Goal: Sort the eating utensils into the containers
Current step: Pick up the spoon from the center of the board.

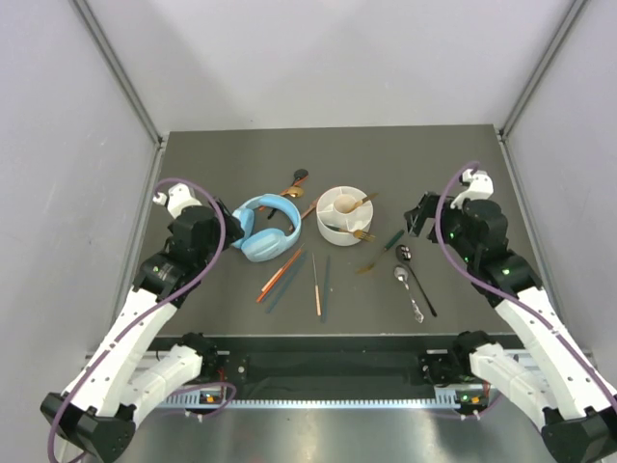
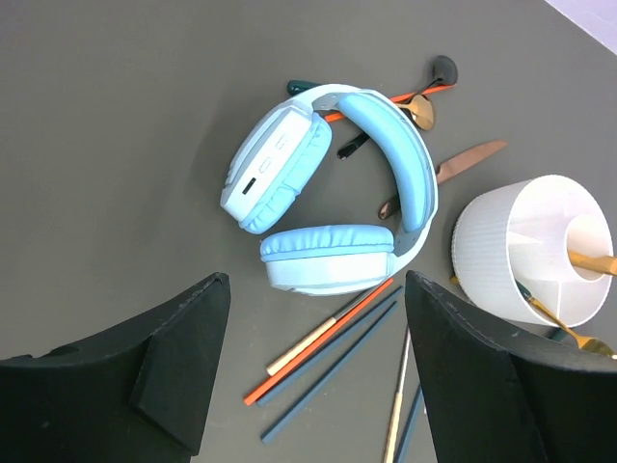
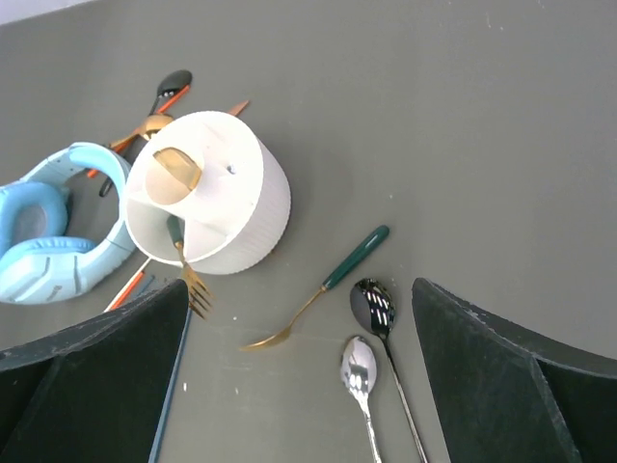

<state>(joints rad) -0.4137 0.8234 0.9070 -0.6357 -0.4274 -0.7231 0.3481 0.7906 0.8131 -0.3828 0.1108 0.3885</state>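
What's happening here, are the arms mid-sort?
Two arms are sorting utensils into the white divided holder. Both claws are open and hold nothing: the left claw is beside the blue headphones, and the right claw is right of the holder. A gold knife and a gold fork are in it. On the table lie the chopsticks, a teal-handled gold utensil, a silver spoon, a black spoon and more utensils behind the headphones.

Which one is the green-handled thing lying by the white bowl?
Find the round white holder in the middle of the dark table. Right of it, flat on the table, lies a slim gold utensil with a dark green handle. The silver spoon and black spoon beside it have no green.
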